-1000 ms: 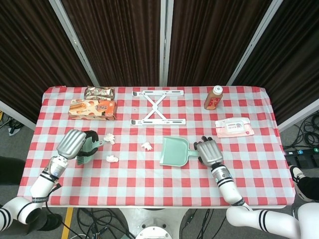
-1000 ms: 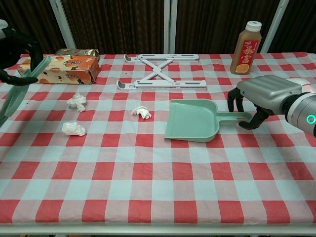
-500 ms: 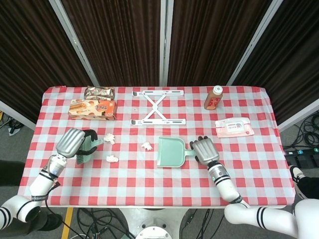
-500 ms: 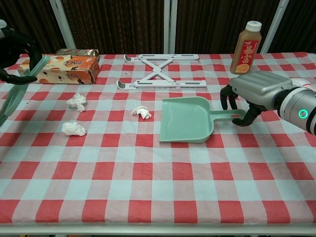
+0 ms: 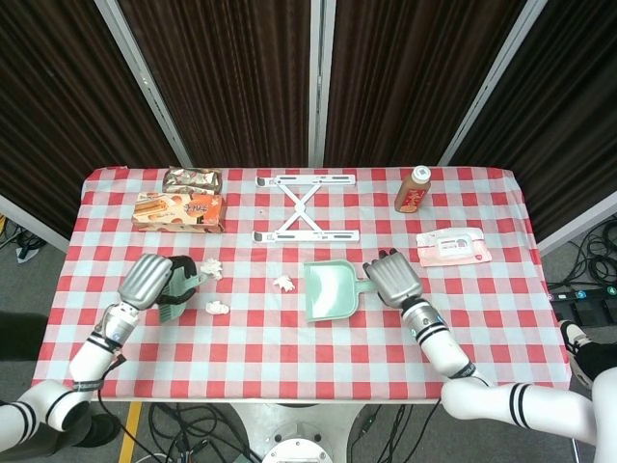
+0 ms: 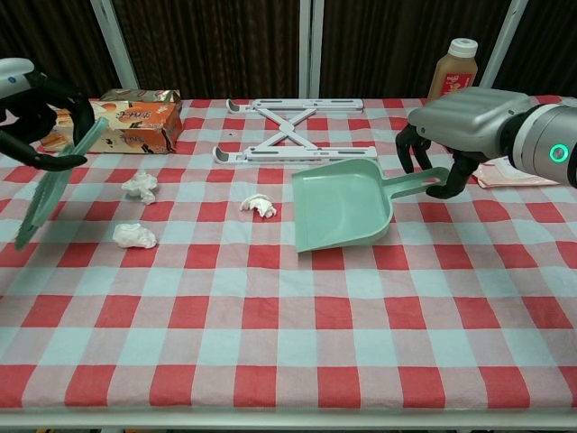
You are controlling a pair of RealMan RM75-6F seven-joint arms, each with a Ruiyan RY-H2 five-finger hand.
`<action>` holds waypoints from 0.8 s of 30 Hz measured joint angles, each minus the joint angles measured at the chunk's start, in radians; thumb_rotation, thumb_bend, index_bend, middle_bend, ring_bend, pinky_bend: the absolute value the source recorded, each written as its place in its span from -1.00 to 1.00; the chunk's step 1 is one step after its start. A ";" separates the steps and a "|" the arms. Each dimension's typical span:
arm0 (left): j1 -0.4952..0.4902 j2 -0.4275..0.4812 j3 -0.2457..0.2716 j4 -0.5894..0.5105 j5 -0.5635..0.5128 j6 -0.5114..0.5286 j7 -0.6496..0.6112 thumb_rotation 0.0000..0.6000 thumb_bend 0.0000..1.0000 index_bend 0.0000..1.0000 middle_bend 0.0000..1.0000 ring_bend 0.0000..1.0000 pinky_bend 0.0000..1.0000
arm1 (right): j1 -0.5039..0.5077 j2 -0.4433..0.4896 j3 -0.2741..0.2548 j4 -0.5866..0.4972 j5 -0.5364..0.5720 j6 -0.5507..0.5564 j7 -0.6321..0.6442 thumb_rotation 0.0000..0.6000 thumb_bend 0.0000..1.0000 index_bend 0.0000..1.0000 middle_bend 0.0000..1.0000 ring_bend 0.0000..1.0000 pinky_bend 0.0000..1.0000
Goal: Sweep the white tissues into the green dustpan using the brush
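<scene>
Chest view: right hand (image 6: 460,126) clamped on dustpan (image 6: 343,206) handle, pan tilted, mouth facing 9 o'clock.
Left hand (image 6: 36,108): wrapped round brush (image 6: 54,180), bristles off the cloth.
Tissues (image 6: 260,205): one just beside pan lip, two more (image 6: 135,236) further toward 9.
Tip: get pan lip flat on table (image 6: 288,361) first, then brush w/ short strokes toward 3 o'clock.

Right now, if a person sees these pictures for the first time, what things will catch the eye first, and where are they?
Mid-table, the green dustpan stands out against the red-and-white checked cloth, its handle gripped by the right hand. At the left edge, the left hand holds the green brush tilted above the cloth. Three crumpled white tissues lie between brush and dustpan.
</scene>
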 measured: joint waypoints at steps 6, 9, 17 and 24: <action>-0.038 -0.066 -0.027 0.089 -0.009 -0.029 -0.032 1.00 -0.17 0.13 0.14 0.59 0.81 | 0.031 -0.009 -0.017 0.010 0.032 -0.002 -0.005 1.00 -0.22 0.23 0.19 -0.43 -0.30; -0.061 -0.096 -0.042 0.150 -0.017 -0.048 -0.041 1.00 -0.17 0.13 0.14 0.59 0.80 | 0.041 -0.013 -0.024 0.012 0.040 0.002 -0.005 1.00 -0.22 0.23 0.19 -0.43 -0.30; -0.134 -0.132 -0.054 0.273 -0.025 -0.157 -0.147 1.00 -0.17 0.13 0.14 0.55 0.78 | 0.066 -0.032 -0.035 0.021 0.067 0.016 -0.008 1.00 -0.22 0.23 0.19 -0.41 -0.30; -0.197 -0.175 -0.034 0.362 0.020 -0.199 -0.300 1.00 -0.16 0.13 0.14 0.55 0.78 | 0.085 -0.062 -0.038 0.039 0.087 0.035 -0.014 1.00 -0.22 0.23 0.19 -0.41 -0.30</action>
